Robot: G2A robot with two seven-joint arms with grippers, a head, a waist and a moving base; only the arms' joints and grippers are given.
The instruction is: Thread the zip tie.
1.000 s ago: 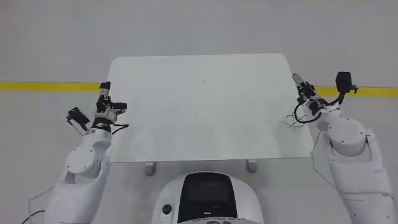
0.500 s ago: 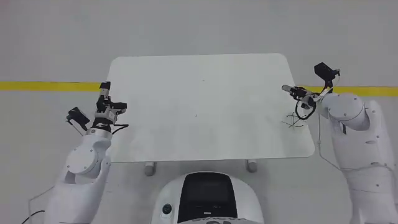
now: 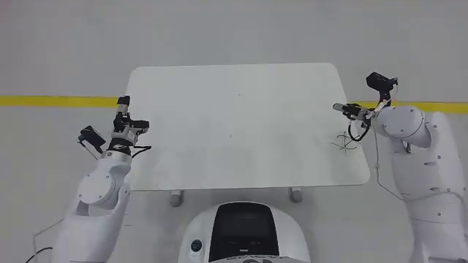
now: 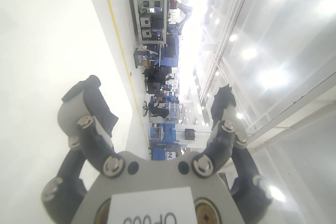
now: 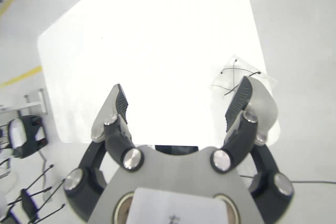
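Near the right edge of the white rectangular table lies a small cluster of thin black plastic zip ties, flat on the surface and touching neither gripper. They cross one another, so the bundle has no single long axis. In the right wrist view one tie runs across another almost at a right angle and a third slants under both. Small square heads show at several outer ends. They seem to rest on a clear plastic sleeve, though its outline is faint.

The right gripper hangs over the table's right edge, just to the far side of the ties and pointing left. Its ribbed black fingers stand wide apart with nothing between them. The left gripper sits at the table's left edge, well apart from the ties and pointing toward the far side. Its dark fingers are also spread and empty.

Each gripper base carries a white paper label. Its print is cut off at the picture's edge.
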